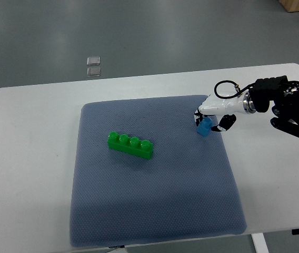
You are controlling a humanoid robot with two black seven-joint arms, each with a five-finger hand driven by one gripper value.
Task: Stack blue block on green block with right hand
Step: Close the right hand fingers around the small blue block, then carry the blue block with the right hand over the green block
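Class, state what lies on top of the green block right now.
Nothing: the green block shows four bare studs. The blue block sits apart on the mat, under the right hand; its top is partly covered.

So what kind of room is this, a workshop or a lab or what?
Most likely a robotics test lab. A plain white table carries a grey-blue mat with only toy bricks on it: a green block and a blue block, which the robot's right hand is reaching. Bare grey floor lies beyond.

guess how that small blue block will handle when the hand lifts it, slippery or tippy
The blue block looks like rigid moulded plastic, so probably stiff and light. Its smooth sides may slip between the right hand's fingers. It is small and squat, so it should sit steady on the green block's studs.
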